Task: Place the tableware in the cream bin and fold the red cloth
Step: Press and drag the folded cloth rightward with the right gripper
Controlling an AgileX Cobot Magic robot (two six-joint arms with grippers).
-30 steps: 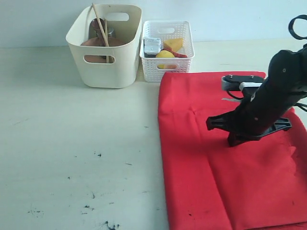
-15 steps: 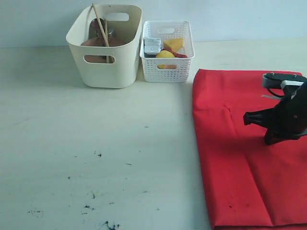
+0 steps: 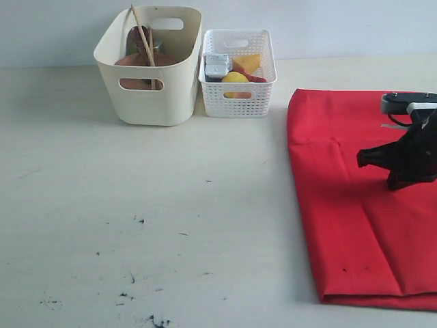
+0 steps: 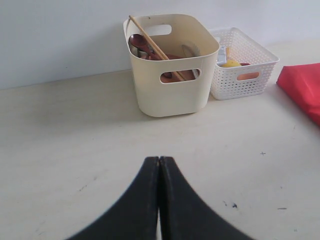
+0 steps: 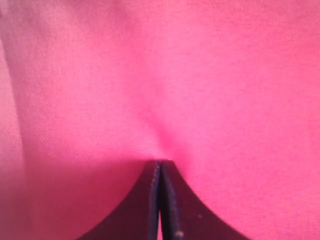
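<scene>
Right end effector [image 5: 159, 163] is pinched shut on the red cloth [image 3: 348, 205]; such a thin bite could slip, leaving the fold crooked; left end effector [image 4: 159, 160] closed, empty

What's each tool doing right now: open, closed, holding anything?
Left tool: closed, holding nothing.
Right tool: closed, tips pinching a pucker of the cloth.

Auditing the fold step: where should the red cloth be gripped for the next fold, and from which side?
Probably the red cloth at its near corner on the cream bin side, pinched from above: it lies flat, layered there, so only a top-down pinch gathers fabric.
</scene>
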